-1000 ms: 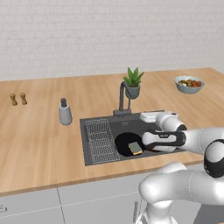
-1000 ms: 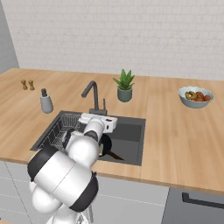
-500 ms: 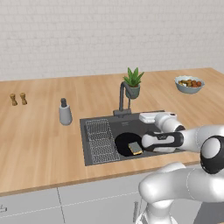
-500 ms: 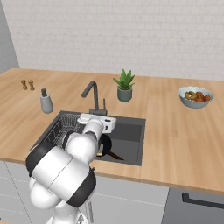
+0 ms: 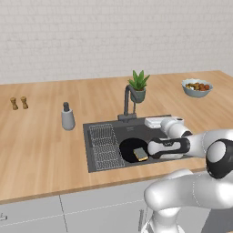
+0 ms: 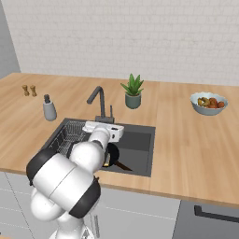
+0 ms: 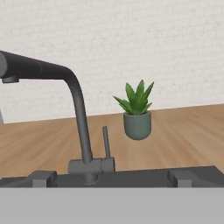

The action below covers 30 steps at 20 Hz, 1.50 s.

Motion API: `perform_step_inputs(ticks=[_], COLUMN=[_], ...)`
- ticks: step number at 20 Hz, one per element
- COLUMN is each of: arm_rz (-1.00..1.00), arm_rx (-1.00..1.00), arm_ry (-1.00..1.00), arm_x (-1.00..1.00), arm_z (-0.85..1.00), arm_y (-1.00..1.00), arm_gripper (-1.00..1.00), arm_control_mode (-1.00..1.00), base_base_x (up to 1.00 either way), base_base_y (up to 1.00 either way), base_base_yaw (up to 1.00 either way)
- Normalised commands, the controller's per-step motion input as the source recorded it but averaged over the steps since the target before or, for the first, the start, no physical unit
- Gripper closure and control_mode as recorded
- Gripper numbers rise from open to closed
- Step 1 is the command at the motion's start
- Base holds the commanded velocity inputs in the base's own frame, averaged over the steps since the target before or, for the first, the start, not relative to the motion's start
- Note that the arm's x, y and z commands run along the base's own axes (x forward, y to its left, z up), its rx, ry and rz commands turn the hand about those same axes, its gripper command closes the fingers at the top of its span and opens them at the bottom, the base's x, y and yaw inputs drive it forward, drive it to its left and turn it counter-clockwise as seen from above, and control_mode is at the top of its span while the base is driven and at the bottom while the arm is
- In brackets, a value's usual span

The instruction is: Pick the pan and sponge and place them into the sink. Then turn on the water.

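Left base view: pan (image 5: 132, 149) and sponge (image 5: 141, 154) sit in the sink (image 5: 101, 129), sponge on the pan's front edge. Hand view adds faucet (image 7: 77, 103) lever (image 7: 105, 142) and plant (image 7: 137, 114) close-up; gripper spread wide, holding nothing.

Round black pan (image 5: 133, 149) flat on the floor of the dark grey sink (image 5: 102, 129), beside the wire rack. Sponge (image 5: 141, 154) inside the pan, yellow showing, seemingly tilted. Dark angular faucet (image 7: 74, 94) upright at the back rim, lever (image 7: 105, 141) raised; no water seen.
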Motion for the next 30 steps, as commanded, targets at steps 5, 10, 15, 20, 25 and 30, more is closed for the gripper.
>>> perform_step_inputs(ticks=[5, 10, 15, 20, 25, 30], arm_rz=[0.00, 0.00, 0.00, 0.00, 0.00, 0.00], arm_rx=[0.00, 0.00, 0.00, 0.00, 0.00, 0.00], arm_ry=[-0.02, -0.01, -0.01, -0.01, -0.01, -0.03], arm_x=[0.00, 0.00, 0.00, 0.00, 0.04, 0.08], arm_z=[-0.01, -0.01, 0.00, -0.01, -0.05, -0.14], arm_y=[0.00, 0.00, 0.00, 0.01, 0.04, 0.02], arm_gripper=[-1.00, -1.00, -1.00, -1.00, -1.00, -1.00], arm_control_mode=[-1.00, -1.00, -1.00, -1.00, -1.00, -1.00], base_base_x=[0.00, 0.00, 0.00, 0.00, 0.00, 0.00], base_base_y=[0.00, 0.00, 0.00, 0.00, 0.00, 0.00], base_base_yaw=[0.00, 0.00, 0.00, 0.00, 0.00, 0.00])
